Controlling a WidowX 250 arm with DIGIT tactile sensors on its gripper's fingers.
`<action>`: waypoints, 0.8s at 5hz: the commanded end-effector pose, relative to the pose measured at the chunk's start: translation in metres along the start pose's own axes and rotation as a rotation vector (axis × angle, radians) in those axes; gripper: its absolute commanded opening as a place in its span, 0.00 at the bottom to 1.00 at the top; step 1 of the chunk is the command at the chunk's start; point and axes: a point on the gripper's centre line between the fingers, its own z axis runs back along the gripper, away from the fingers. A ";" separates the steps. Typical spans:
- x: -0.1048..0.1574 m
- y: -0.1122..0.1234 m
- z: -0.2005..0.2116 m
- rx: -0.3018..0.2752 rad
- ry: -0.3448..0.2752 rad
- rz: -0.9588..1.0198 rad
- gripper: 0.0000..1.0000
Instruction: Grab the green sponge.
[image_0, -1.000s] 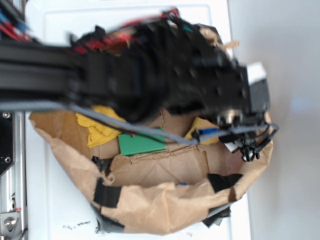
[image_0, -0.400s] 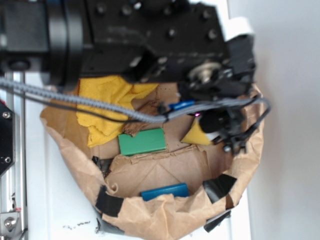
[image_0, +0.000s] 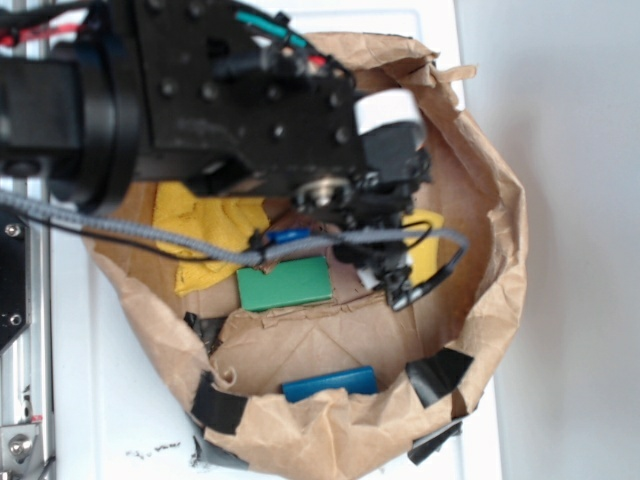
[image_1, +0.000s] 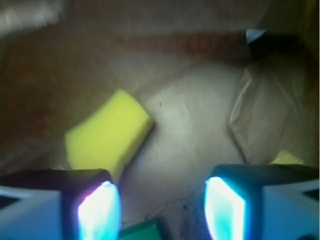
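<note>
Over the paper bag, the gripper had moved left toward the green sponge, wide open and holding nothing.

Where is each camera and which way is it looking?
Exterior: sits high above, looking straight down into the brown paper bag; the black arm covers the top left, over part of the yellow cloth.
Wrist: rides on the gripper, looking down at the bag floor; its two fingers frame the bottom, spread apart.
Both show the yellow sponge and the green sponge.
</note>
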 end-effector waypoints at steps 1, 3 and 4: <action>0.008 -0.030 0.001 -0.118 -0.079 0.030 1.00; 0.006 -0.035 -0.016 -0.008 -0.147 0.040 1.00; 0.032 -0.041 -0.048 0.057 -0.172 0.031 1.00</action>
